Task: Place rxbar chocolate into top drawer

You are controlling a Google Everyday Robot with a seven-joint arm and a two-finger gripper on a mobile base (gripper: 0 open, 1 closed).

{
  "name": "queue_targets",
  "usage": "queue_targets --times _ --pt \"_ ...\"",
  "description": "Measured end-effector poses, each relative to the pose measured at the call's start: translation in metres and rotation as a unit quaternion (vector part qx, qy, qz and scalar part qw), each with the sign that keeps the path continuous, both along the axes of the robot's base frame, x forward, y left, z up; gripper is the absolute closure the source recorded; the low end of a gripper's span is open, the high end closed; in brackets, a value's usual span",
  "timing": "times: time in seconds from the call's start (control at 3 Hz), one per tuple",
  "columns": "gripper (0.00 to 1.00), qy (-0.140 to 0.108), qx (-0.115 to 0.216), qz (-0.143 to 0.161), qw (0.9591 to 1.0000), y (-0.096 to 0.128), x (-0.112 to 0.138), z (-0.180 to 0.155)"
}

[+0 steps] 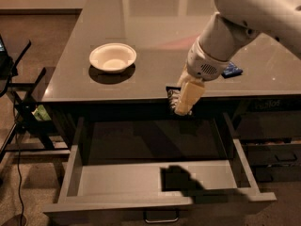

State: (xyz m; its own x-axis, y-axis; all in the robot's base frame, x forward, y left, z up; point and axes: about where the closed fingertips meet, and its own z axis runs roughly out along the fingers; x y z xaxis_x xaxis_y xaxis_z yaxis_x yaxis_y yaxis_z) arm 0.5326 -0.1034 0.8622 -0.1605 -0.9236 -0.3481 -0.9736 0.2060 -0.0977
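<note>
My gripper (182, 102) is shut on the rxbar chocolate (172, 95), a small black-wrapped bar. It holds the bar at the table's front edge, above the back of the open top drawer (141, 179). The drawer is wide and shallow with a light grey inside and a small metal loop handle (161, 216) on its front. It is pulled out and nothing lies in it. The arm's shadow falls on the drawer floor.
A white bowl (113, 58) stands on the grey table top (155, 27) at the left. A blue-wrapped bar (232, 70) lies to the right, partly behind my arm. Darker drawers (275, 157) are at the right. A black stand and cable (19, 112) are at the left.
</note>
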Motion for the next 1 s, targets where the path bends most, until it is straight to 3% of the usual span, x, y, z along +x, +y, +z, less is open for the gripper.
queue_targets --times 0.33,0.67,1.0 --pt "1.00 0.000 0.000 0.000 1.0000 0.000 0.000 0.000" --pt "1.00 0.024 0.013 -0.002 0.9996 0.020 -0.015 -0.014" --pt "1.00 0.055 0.033 -0.005 0.9979 0.057 -0.024 -0.037"
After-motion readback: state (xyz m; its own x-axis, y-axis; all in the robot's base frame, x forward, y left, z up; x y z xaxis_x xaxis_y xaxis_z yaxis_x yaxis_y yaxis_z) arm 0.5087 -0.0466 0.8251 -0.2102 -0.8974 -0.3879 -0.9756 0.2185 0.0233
